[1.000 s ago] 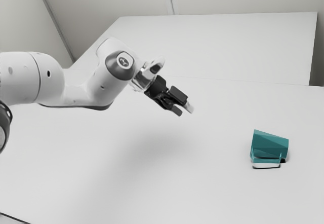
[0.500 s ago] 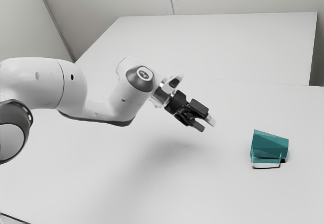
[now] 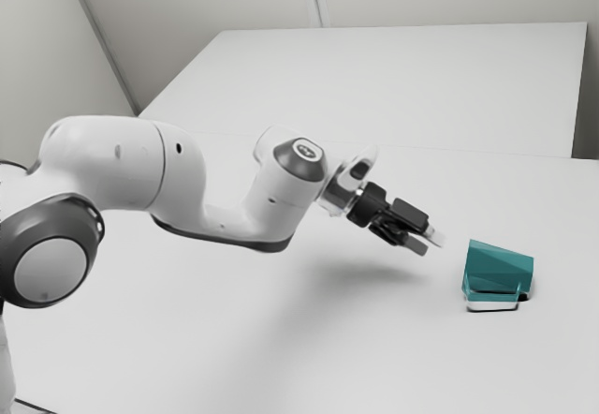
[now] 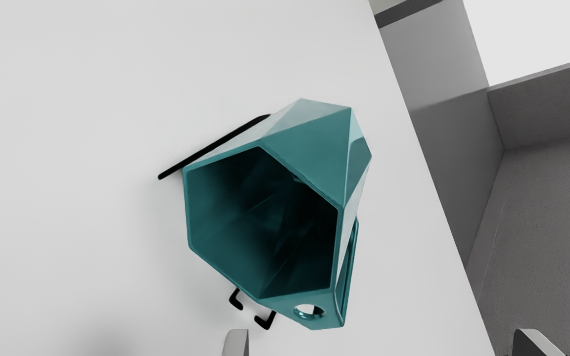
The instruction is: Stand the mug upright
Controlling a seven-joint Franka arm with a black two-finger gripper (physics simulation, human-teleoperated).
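The black gripper [image 3: 428, 243] hangs above the table in the exterior view, on the left side of the mug and a short way from it. In the wrist view the gripper [image 4: 381, 343] is open, its two tips wide apart with nothing between them. A teal faceted mug [image 3: 498, 269] lies on its side on the table. Its dark open mouth faces the hand in the wrist view, where the mug [image 4: 309, 163] shows its handle low on one side. Thin black marks or parts show beside the mug at the tabletop.
The white table [image 3: 281, 339] extends around the mug. Beyond the table's edge, the wrist view shows a grey wall and floor [image 4: 552, 222]. A large white panel [image 3: 393, 86] stands behind in the exterior view.
The arm has reached toward the exterior view's right and lower, bringing the gripper much closer to the mug. The mug has stayed where it was.
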